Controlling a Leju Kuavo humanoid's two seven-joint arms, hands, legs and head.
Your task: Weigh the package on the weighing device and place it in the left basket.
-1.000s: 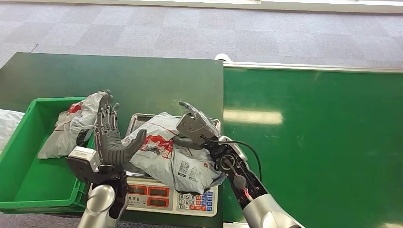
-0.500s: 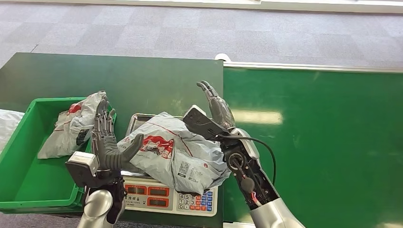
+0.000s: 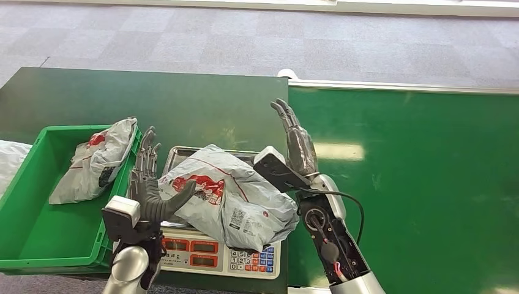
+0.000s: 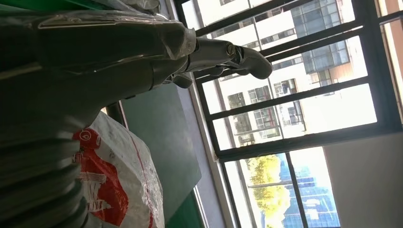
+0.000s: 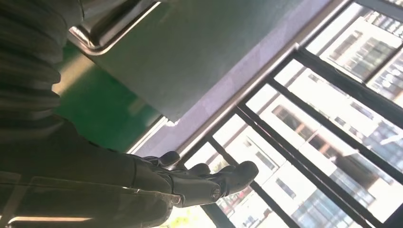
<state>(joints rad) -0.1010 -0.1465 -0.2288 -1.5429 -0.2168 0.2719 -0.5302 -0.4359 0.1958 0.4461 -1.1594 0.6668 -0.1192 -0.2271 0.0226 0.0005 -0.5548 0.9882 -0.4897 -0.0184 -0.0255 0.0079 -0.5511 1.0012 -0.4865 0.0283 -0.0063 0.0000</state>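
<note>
A grey plastic package [image 3: 229,196] with red print lies across the steel pan of the weighing scale [image 3: 211,253]; its red print [image 4: 102,190] shows in the left wrist view too. My left hand [image 3: 150,187] stands open at the package's left end, fingers up, thumb [image 3: 180,194] over its red print. My right hand [image 3: 296,142] is open and raised just right of the package, fingers straight and holding nothing. The green basket [image 3: 27,202] sits left of the scale with another grey package [image 3: 95,160] inside. Both hands' fingers [image 4: 228,54] [image 5: 209,183] are extended in the wrist views.
The scale stands on a dark green table [image 3: 171,101]. To the right runs a brighter green surface [image 3: 416,184] with a metal rim. Grey carpet [image 3: 245,37] lies beyond. A white bag edge [image 3: 9,156] pokes in at far left.
My right hand let go of the package, lifted off it and moved right with fingers straightened. My left hand shifted right, closer to the package's left end.
</note>
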